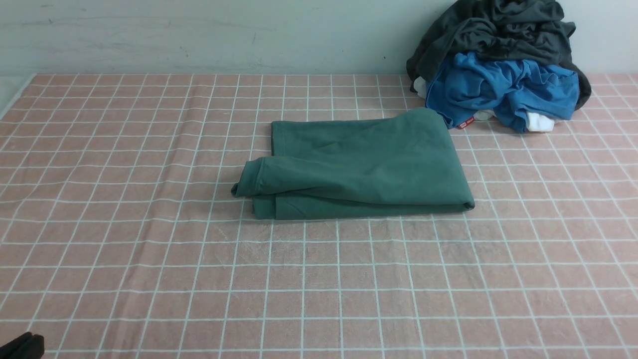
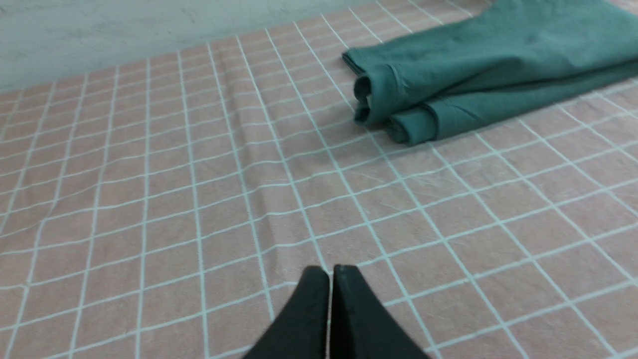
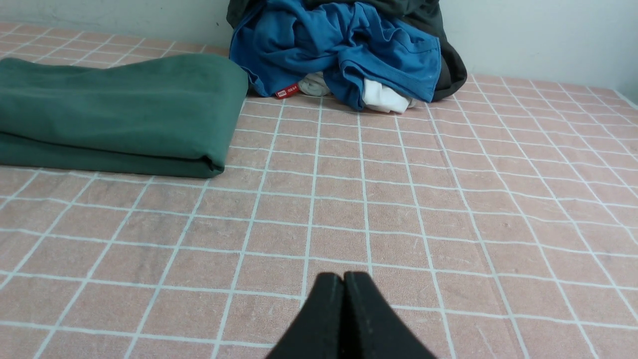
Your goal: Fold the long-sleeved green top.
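Note:
The green long-sleeved top (image 1: 359, 164) lies folded into a compact rectangle in the middle of the pink checked cloth, its rolled edge toward the left (image 2: 389, 107) and its folded corner toward the right (image 3: 149, 114). My left gripper (image 2: 331, 271) is shut and empty, well short of the top's left end; only a dark bit of that arm (image 1: 22, 346) shows at the front view's lower left corner. Also shut with nothing in it, my right gripper (image 3: 344, 276) hovers over bare cloth, apart from the top, and is out of the front view.
A heap of clothes sits against the wall at the back right: a dark charcoal garment (image 1: 498, 30) over a bright blue one (image 1: 503, 89), with some white fabric (image 3: 381, 97). The blue garment almost touches the top's far right corner. A pale wall (image 1: 199, 35) bounds the table behind.

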Robot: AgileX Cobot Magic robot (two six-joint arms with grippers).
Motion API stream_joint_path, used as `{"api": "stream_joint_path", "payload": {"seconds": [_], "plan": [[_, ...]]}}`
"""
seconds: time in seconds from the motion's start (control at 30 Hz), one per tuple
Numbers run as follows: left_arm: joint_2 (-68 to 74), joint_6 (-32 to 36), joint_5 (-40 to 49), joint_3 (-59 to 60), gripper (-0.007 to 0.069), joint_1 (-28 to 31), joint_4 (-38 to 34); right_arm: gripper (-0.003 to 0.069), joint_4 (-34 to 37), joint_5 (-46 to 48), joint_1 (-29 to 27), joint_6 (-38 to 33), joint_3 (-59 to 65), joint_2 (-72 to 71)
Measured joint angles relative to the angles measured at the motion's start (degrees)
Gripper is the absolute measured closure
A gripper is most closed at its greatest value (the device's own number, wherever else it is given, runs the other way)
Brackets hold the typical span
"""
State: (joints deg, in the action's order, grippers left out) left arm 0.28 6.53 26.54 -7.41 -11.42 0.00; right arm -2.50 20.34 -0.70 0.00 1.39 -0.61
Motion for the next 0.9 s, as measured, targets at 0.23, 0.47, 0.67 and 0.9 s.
{"api": "stream_joint_path", "payload": {"seconds": [0.23, 0.47, 0.67, 0.9], "plan": [[-0.89, -2.56, -7.98, 8.93, 0.0628, 8.46, -2.13, 0.0673, -0.06, 0.11, 0.00, 0.00, -0.04, 0.00], [-0.89, 3.26, -6.68, 8.82, 0.0628, 8.67, -3.85, 0.0673, -0.12, 0.11, 0.00, 0.00, -0.04, 0.00], [-0.89, 3.54, -6.68, 8.82, 0.0628, 8.67, -4.02, 0.0673, -0.12, 0.11, 0.00, 0.00, -0.04, 0.00], [-0.89, 3.54, -6.68, 8.82, 0.0627, 8.67, -4.09, 0.0673, -0.12, 0.11, 0.00, 0.00, -0.04, 0.00]]}}
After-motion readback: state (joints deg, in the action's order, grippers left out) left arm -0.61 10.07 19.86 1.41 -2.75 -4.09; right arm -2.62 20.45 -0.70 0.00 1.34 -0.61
